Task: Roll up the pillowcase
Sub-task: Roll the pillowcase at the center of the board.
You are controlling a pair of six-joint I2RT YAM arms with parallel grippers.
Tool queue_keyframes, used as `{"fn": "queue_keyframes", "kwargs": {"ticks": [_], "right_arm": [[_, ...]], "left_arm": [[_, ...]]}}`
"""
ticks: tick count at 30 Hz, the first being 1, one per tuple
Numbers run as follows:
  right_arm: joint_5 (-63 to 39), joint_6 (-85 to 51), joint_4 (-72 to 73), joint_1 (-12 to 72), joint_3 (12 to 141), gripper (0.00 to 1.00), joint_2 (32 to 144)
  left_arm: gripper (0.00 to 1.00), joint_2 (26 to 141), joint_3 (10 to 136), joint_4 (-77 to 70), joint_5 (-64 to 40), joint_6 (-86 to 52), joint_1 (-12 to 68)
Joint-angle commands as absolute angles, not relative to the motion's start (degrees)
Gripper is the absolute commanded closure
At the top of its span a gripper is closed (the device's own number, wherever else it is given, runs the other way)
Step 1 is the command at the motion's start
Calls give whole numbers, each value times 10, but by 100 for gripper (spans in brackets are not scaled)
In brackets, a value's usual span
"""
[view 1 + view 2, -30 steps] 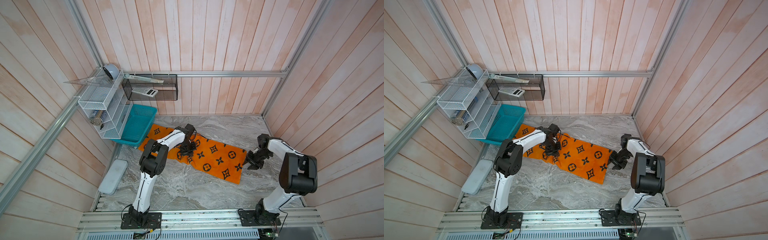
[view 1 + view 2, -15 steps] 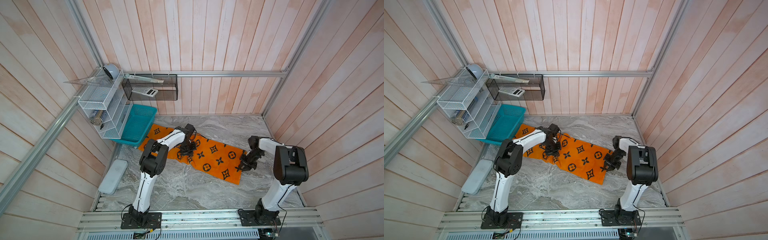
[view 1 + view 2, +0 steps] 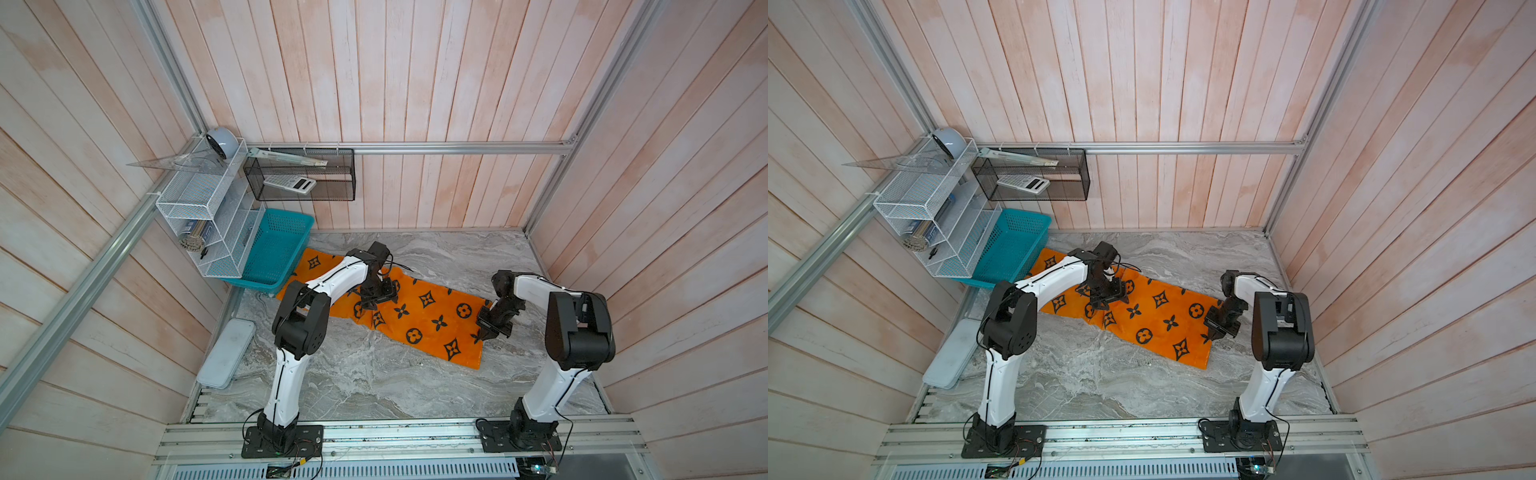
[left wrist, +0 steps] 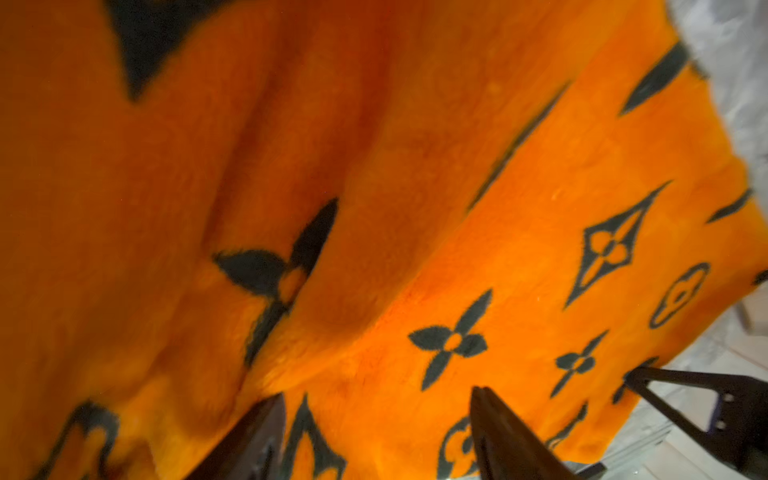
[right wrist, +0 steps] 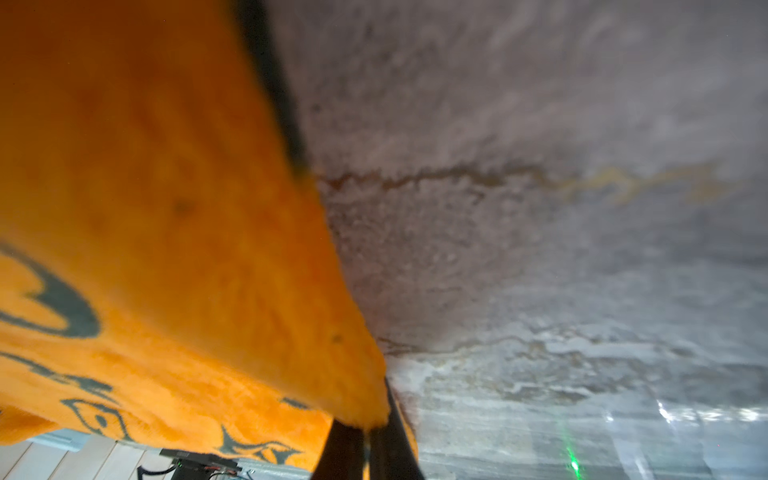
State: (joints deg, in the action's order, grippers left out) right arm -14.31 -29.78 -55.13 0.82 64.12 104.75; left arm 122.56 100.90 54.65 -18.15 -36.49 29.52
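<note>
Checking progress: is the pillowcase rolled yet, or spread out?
Spread out: the pillowcase lies nearly flat on the table, printed face up, with no rolled part visible.

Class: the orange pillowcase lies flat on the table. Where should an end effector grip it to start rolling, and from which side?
Probably the short edge of the pillowcase at the robot's right, approached low from the table beyond. Lying flat, it offers only edges to pinch; the right end effector is shut there.

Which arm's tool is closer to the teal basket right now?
Left. The left tool sits over the pillowcase, a little way from the basket; the right tool pinches the pillowcase's far end, away from the basket.
</note>
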Motion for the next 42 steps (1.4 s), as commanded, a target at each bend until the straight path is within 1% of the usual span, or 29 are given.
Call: {"fn": "queue_keyframes", "kwargs": {"ticks": [1,5,11,24,32,38,39,41,42], "right_arm": [[-68,-298,-570,20,651,100,1032],[-44,-294,-616,52,690,100,1022],[-13,-293,-691,114,766,100,1049],[-36,-311,-750,205,914,100,1166],[-64,-323,-765,230,979,100,1225],[-104,-336,-756,242,1007,100,1259],[-108,-337,-756,245,1015,99,1265],[-125,-338,-754,248,1026,84,1280],[-132,-339,-753,249,1026,80,1286]], "left_arm": [[0,1188,1015,548,-186,-373,292],[0,1181,1014,549,-187,-368,293],[0,1179,1001,544,-190,-364,291],[0,1162,961,516,-206,-360,286],[0,1144,934,506,-213,-358,274],[0,1137,925,508,-217,-353,270],[0,1136,923,507,-218,-353,270],[0,1135,920,508,-219,-354,268],[0,1135,919,508,-221,-353,269]]}}
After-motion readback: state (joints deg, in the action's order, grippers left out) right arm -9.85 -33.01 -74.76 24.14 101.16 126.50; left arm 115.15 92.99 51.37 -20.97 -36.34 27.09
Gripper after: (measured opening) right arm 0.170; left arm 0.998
